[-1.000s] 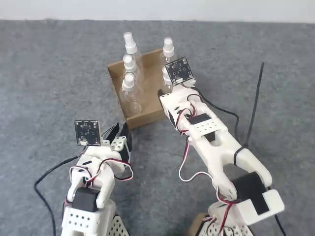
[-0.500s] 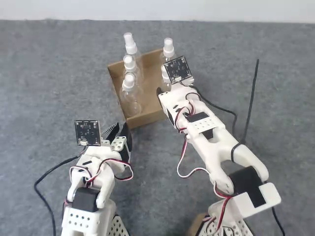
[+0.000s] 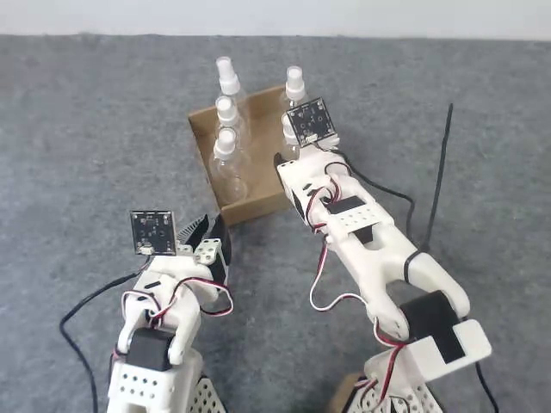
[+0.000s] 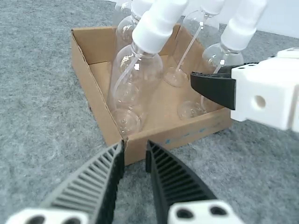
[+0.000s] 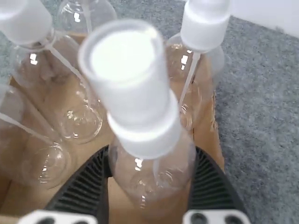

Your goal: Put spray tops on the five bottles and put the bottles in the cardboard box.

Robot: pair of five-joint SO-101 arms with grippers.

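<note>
The cardboard box [image 3: 254, 206] stands on grey carpet with several clear bottles upright inside, each wearing a white spray top [image 3: 225, 110]. My right gripper [image 5: 152, 161] is over the box's right side, a black finger against each flank of a capped bottle [image 5: 133, 93], whose base I cannot see. In the left wrist view that bottle [image 4: 224, 53] stands behind the right gripper's black finger [image 4: 212, 86]. My left gripper [image 4: 134, 145] hangs just short of the box's near corner [image 4: 126, 142], shut, holding nothing. From above it [image 3: 209, 225] sits left of the right arm.
Open carpet lies left of the box [image 3: 103, 129] and to its right [image 3: 491, 155]. A black cable [image 3: 439, 181] rises beside the right arm. A pale wall strip [image 3: 275, 17] borders the far side of the carpet.
One second ago the right arm's elbow and cable sat slightly farther right; they shifted a little left, then held still. The left arm and the bottles in the box have not moved.
</note>
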